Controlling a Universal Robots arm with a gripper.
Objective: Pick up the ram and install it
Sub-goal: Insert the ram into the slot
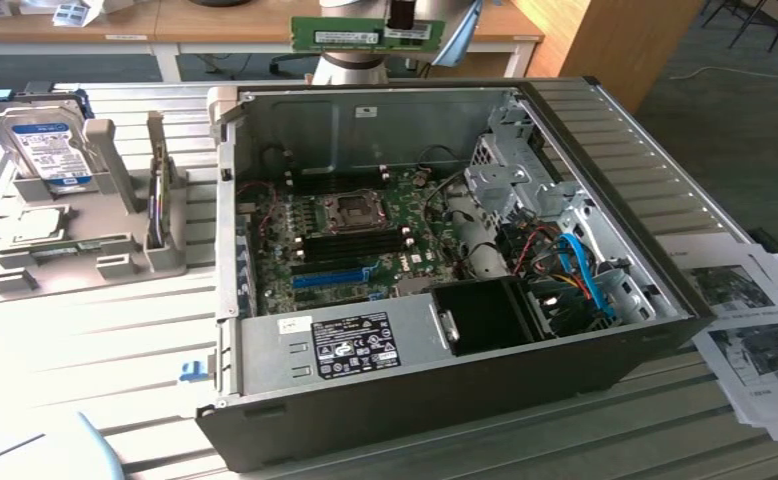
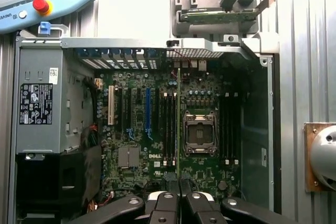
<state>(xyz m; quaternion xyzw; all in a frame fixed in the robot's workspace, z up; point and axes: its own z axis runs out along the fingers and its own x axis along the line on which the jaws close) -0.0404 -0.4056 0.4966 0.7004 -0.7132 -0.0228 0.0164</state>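
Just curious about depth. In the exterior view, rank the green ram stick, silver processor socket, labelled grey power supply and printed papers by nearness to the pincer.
1. Thin green ram stick: held in the pincer.
2. Square silver processor socket: centre of the dark computer case.
3. Grey metal power supply, black label: case's near end.
4. White printed papers: beyond it, the exterior view's right.

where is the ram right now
The ram is clamped in the hand, high above the open computer case, at the top middle of the exterior view.
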